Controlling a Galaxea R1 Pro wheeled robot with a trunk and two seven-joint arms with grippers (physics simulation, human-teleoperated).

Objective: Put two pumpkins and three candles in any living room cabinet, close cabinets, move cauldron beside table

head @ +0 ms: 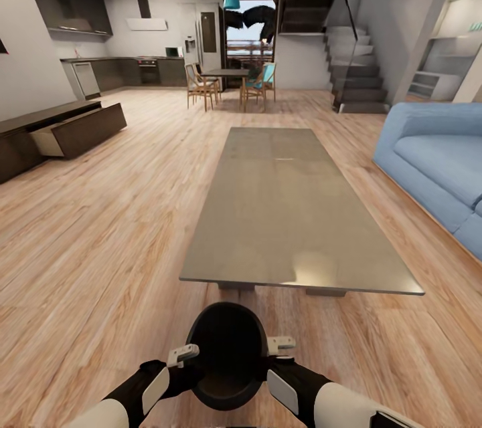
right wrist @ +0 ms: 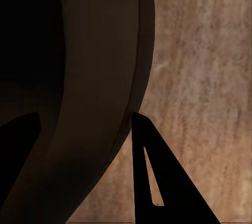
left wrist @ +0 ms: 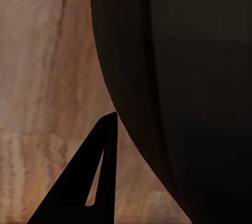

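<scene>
Here we hold the cauldron (head: 227, 356) between both arms, low in front of the trunk, its wide mouth facing up and nothing visible inside. The left gripper (head: 182, 354) sits against its left flank and the right gripper (head: 281, 345) against its right flank; in the wrist views a dark finger (left wrist: 89, 182) lies just beside the black belly on one side, and a finger (right wrist: 157, 182) touches the rim edge on the other. We cannot tell from these pictures whether either pair of jaws is actually clamped on the pot or merely pressed against it. The table (head: 294, 214) stands just ahead, its near edge close to the cauldron, its grey top bare. We judge the cauldron step nearly finished: it wants setting down on the floor (head: 100, 247) beside that near end. The cabinet (head: 60, 130) at far left has one drawer pulled out, so closing it remains. No pumpkins or candles lie on the table or floor here; whether they are stowed we cannot say.
</scene>
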